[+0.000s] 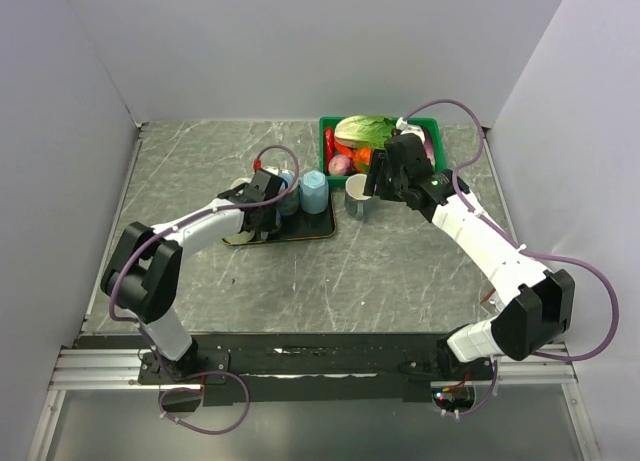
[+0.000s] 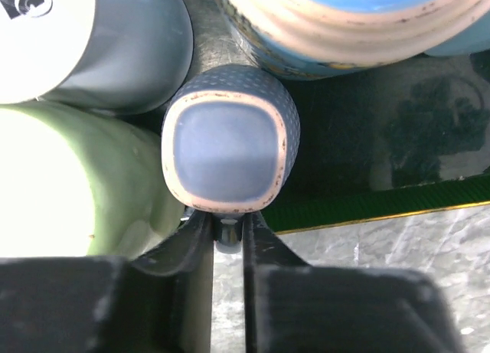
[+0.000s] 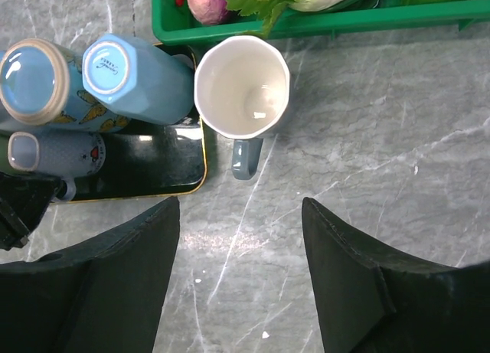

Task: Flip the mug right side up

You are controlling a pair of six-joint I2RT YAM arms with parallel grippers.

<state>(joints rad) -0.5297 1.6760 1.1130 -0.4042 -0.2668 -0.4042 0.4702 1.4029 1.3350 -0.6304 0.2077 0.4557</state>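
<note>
A small slate-blue mug stands upside down on the dark tray, its squarish base facing up. My left gripper is shut on that mug's handle, which sits pinched between the two fingers. In the top view the left gripper sits over the tray's left part. My right gripper hangs open over bare table, near an upright mug with a white inside and a grey-blue handle. The slate-blue mug shows at the left edge of the right wrist view.
More upside-down mugs crowd the tray: a grey one, a pale green one, a blue patterned one and a light blue one. A green basket of vegetables stands behind the upright mug.
</note>
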